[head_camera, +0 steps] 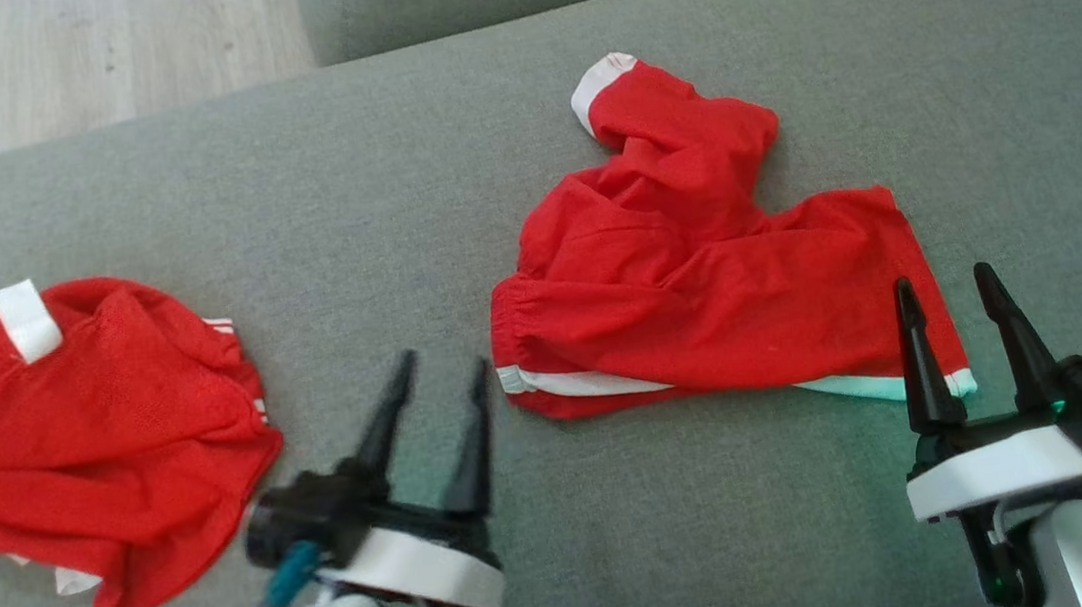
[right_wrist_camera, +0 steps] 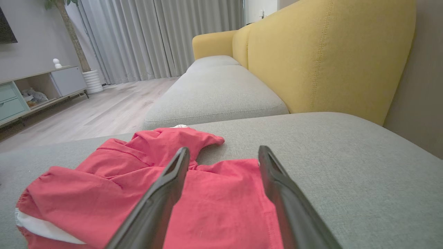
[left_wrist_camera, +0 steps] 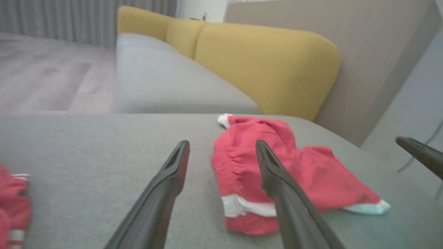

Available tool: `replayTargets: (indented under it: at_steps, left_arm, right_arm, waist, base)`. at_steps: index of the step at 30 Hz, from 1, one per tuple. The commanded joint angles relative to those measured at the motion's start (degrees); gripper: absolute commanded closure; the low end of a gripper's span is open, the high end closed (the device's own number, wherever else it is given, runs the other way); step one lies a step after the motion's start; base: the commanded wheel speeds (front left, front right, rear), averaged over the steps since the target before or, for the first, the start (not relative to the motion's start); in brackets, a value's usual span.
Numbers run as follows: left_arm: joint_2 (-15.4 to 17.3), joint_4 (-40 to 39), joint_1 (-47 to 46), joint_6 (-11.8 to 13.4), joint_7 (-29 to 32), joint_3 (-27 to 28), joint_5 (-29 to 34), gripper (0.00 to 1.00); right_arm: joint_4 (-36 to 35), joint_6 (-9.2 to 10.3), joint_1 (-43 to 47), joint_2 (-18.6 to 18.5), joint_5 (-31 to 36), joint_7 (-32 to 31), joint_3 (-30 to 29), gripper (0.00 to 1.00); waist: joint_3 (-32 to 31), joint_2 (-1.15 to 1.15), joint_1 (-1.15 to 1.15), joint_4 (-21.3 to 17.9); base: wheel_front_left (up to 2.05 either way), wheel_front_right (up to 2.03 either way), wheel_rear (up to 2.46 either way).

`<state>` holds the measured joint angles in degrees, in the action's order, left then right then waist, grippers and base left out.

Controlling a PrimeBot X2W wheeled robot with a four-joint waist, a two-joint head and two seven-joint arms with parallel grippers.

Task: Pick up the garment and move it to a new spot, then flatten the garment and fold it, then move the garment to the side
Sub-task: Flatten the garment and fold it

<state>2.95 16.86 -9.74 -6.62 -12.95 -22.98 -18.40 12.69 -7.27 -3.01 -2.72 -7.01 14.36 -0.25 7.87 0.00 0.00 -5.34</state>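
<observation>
Although it is bunched and creased rather than flat, the red woven garment with white trim (head_camera: 692, 308) (left_wrist_camera: 311, 173) (right_wrist_camera: 86, 173) lies right of centre on the grey fabric seat cushion (head_camera: 626, 536) in the head view. One narrow part with a white cuff reaches toward the far edge of the cushion. A gathered hem with a white band faces left, and a pale-edged corner points to the right.

The right gripper (head_camera: 942, 277) (right_wrist_camera: 224, 148) is at that right-hand corner, its two dark fingers spread wide with nothing between them. Only its left tip overlaps the red cloth in the head view, and its wrist view looks along the fingers across the fabric. Whether that tip touches the cloth cannot be told.

The left gripper (head_camera: 442, 362) (left_wrist_camera: 222, 141) is just beside the garment's left edge, over bare cushion. Its fingers are likewise parted wide and grasp nothing. In its wrist view, one of its own fingers crosses in front of the gathered hem, and a dark fingertip of the other arm shows at the right edge.

Well apart to the left lies a second red mesh garment with a white tab (head_camera: 82, 432), also crumpled, near the cushion's left edge.

Beyond the cushion are another grey seat (right_wrist_camera: 214, 93), a mustard-yellow padded backrest (left_wrist_camera: 270, 69) (right_wrist_camera: 328, 62), pale wooden flooring (head_camera: 23, 66), grey pleated curtains (right_wrist_camera: 155, 34) and a low cabinet (right_wrist_camera: 34, 90).
</observation>
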Motion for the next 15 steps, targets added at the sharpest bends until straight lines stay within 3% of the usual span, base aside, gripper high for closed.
replayTargets:
  at_steps: [1, 9, 15]
  left_arm:
    - [0.6, -0.52, -3.66, -0.44, 1.19, -0.33, -0.45, 0.0]
    - [2.62, 5.03, -7.43, -0.81, 8.23, -6.82, -1.69, 0.0]
    - [4.55, 6.35, -9.72, -0.85, 9.07, -10.79, -4.41, 0.0]
  right_arm:
    - [-2.13, -0.22, -2.31, -0.16, -0.27, 0.62, 1.11, 0.0]
    - [-2.5, -0.22, -3.11, -0.16, -1.06, 0.63, 1.36, 0.0]
    - [-2.35, -0.22, -3.39, -0.16, -1.47, 0.63, 1.53, 0.0]
  waist:
    - [0.74, 0.0, 0.0, -0.42]
    - [2.99, 0.0, 0.0, -2.02]
    - [4.1, 0.0, 0.0, -3.11]
  base:
    - [0.0, 0.0, 0.0]
    - [0.0, 0.0, 0.0]
    - [0.0, 0.0, 0.0]
